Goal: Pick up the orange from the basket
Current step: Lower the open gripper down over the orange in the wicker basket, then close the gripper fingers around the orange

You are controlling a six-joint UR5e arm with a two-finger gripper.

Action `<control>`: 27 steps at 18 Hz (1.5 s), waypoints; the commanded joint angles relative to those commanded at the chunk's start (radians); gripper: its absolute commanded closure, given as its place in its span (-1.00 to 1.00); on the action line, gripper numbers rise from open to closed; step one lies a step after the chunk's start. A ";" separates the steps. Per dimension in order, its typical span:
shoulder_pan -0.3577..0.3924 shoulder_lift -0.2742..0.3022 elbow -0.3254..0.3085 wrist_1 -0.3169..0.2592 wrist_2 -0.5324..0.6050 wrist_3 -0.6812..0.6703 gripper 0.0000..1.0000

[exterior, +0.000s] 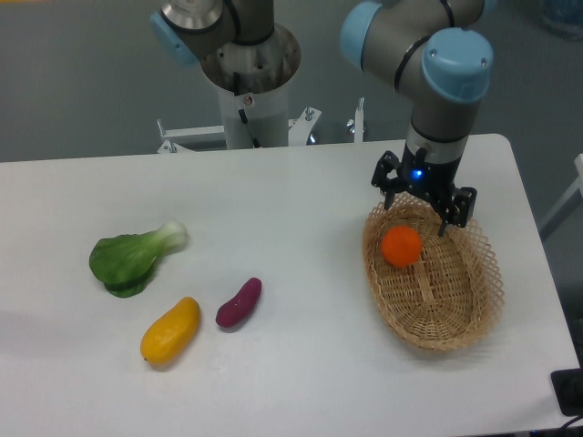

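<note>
**A:** What does the fixed camera show?

**B:** A white table (301,209) seen from the front and slightly above. On its right side sits an oval wicker basket (455,309) of light tan weave. The orange (401,246) lies inside it, toward the far left end, resting on the woven floor close to the rim.

**A:** Where is the gripper?

**B:** The gripper (414,212) hangs above the far end of the basket, just behind and over the orange, not touching it. Its two dark fingers are spread apart, one on the left and one on the right, with nothing between them. A small blue light glows on the wrist above.

**A:** Anything hard to make out?

**B:** The finger tips overlap the lattice rim in this view, so whether they touch the wicker cannot be told. The arm's upper joints run off the top edge. A second grey column with a blue cap stands behind the table, also cut off at the top.

**A:** What else is on the table?

**B:** Well apart on the left: a leafy green vegetable (132,259), a yellow-orange mango-shaped fruit (169,330) nearer the front, and a small purple sweet potato (239,303) just beside it. A dark object is clipped by the bottom-right corner.
</note>
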 joint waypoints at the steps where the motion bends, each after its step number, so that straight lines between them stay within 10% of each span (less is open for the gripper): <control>1: 0.014 -0.008 -0.014 0.029 -0.001 0.047 -1.00; 5: 0.034 -0.034 -0.028 0.025 0.008 0.287 -1.00; 27: 0.025 -0.069 -0.140 0.103 -0.003 0.146 -1.00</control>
